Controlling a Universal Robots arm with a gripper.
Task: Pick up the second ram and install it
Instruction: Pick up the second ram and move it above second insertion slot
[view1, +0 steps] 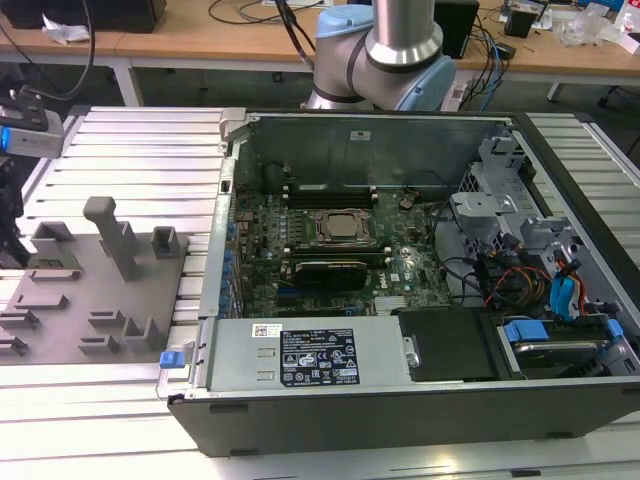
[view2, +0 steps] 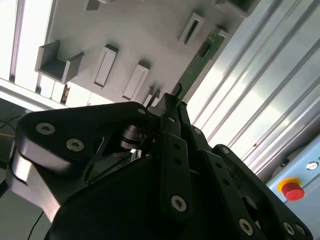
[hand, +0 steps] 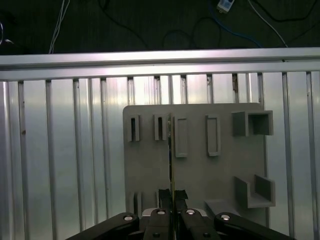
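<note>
The second ram (hand: 171, 150) is a thin green stick, seen edge-on in the first wrist view. It runs out from between my fingertips over the grey holder plate (hand: 200, 175). The second wrist view shows its green face with dark chips (view2: 197, 60). My gripper (hand: 172, 194) is shut on the stick's near end, one black finger on each side, as the second wrist view of the gripper (view2: 174, 102) also shows. In the exterior view the holder plate (view1: 70, 310) lies at the left, and the open computer case with the green motherboard (view1: 400, 270) is to its right.
Ribbed aluminium table slats (hand: 60, 150) surround the holder plate, which carries raised blocks and a post (view1: 115, 235). Inside the case are the CPU socket (view1: 340, 226), black memory slots (view1: 330, 190), cables and drive bays (view1: 540, 270). A red stop button (view2: 291, 189) sits on a light-blue panel beyond the table's edge.
</note>
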